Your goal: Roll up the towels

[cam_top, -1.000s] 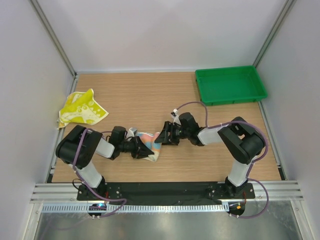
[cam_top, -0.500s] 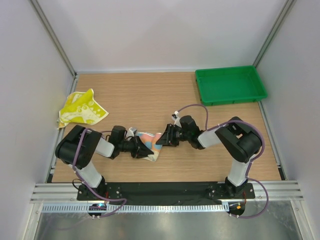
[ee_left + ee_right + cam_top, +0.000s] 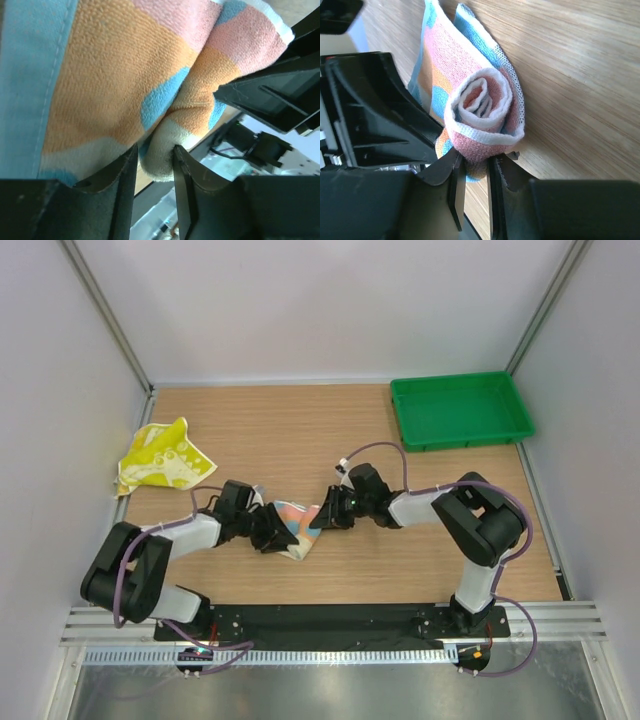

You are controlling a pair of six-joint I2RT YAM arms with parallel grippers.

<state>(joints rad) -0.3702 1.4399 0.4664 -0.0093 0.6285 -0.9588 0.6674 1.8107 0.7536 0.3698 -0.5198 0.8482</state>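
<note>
Cloth first: the blue towel (image 3: 295, 525) lies on the bench (image 3: 300, 430), well left of the green tray (image 3: 460, 410) and nearer the arms, one end wound up tight. The right claw (image 3: 472, 170) is nearly closed and pinches that wound end, likely so it cannot spring loose. The left claw (image 3: 150, 170) stands partly open round a fold at the other end; whether it squeezes is hard to tell. The yellow towel (image 3: 163, 458) lies unrolled, far left of the tray, which has no towel in it
</note>
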